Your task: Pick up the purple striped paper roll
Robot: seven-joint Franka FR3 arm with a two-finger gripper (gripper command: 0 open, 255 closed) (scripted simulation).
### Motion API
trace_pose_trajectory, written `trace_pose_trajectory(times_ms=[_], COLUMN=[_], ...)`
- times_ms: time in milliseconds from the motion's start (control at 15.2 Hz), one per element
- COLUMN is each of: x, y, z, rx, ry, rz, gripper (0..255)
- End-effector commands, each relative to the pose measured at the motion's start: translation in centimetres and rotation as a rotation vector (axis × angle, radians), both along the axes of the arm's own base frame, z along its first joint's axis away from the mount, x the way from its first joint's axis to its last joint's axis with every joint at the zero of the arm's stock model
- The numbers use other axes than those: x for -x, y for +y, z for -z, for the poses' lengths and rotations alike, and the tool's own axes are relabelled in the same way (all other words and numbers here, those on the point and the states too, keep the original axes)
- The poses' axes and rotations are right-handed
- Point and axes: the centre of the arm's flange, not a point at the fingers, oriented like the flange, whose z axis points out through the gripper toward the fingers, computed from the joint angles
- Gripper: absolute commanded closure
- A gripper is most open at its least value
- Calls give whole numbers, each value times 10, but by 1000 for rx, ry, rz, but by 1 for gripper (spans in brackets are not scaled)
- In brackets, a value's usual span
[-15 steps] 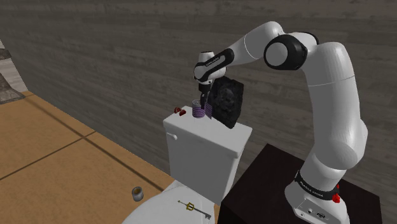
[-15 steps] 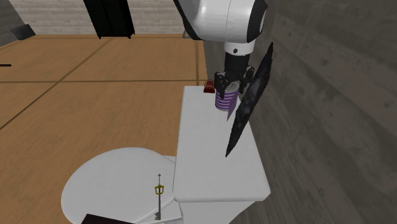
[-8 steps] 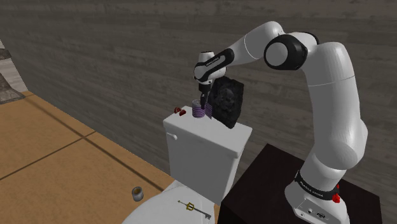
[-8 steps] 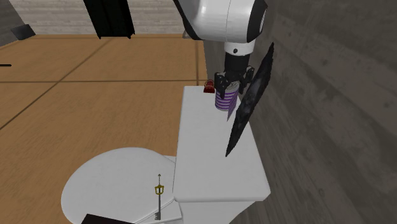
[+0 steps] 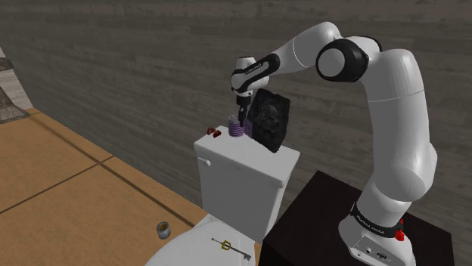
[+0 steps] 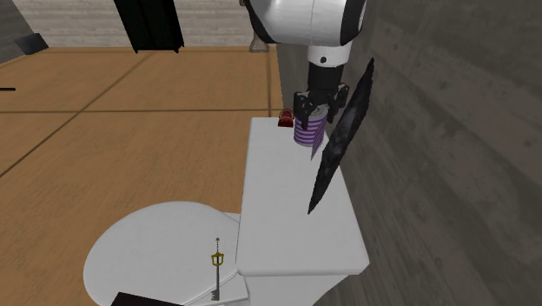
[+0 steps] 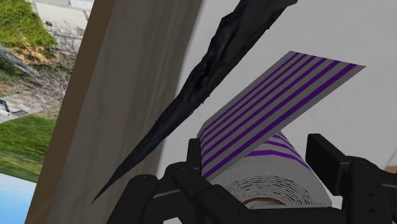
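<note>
The purple striped paper roll (image 5: 237, 128) (image 6: 307, 132) (image 7: 273, 172) stands upright, clasped between my black fingers. My gripper (image 5: 240, 119) (image 6: 314, 113) (image 7: 261, 181) comes down on it from above and is shut on it. In the shoulder view the roll hangs a little above the lid of the white toilet tank (image 5: 246, 155) (image 6: 287, 200). A loose striped sheet (image 7: 280, 102) sticks out from the roll past the fingertips. A dark flat slab (image 5: 269, 119) (image 6: 339, 143) (image 7: 197, 83) leans on the wall right beside the roll.
A small red object (image 5: 214, 133) (image 6: 285, 118) lies on the tank's far end. On the toilet lid (image 6: 156, 252) rests a gold key (image 5: 229, 247) (image 6: 216, 261). A small cup (image 5: 163, 229) stands on the wooden floor. The grey wall (image 5: 113, 68) is close behind the tank.
My gripper has risen slightly with the roll in it, lifting it off the tank lid. The other objects have not moved.
</note>
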Motion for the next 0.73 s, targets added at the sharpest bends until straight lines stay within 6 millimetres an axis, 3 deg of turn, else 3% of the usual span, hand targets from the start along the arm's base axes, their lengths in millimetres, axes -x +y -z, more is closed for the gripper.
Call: trace_pose_trajectory(times_ms=[0,528,660], x=[0,0,0], y=[0,0,0], z=[-12,-54,-55], rx=[0,0,0], ry=[-1,-1,-1], rz=[0,0,0], gripper=[255,255,255])
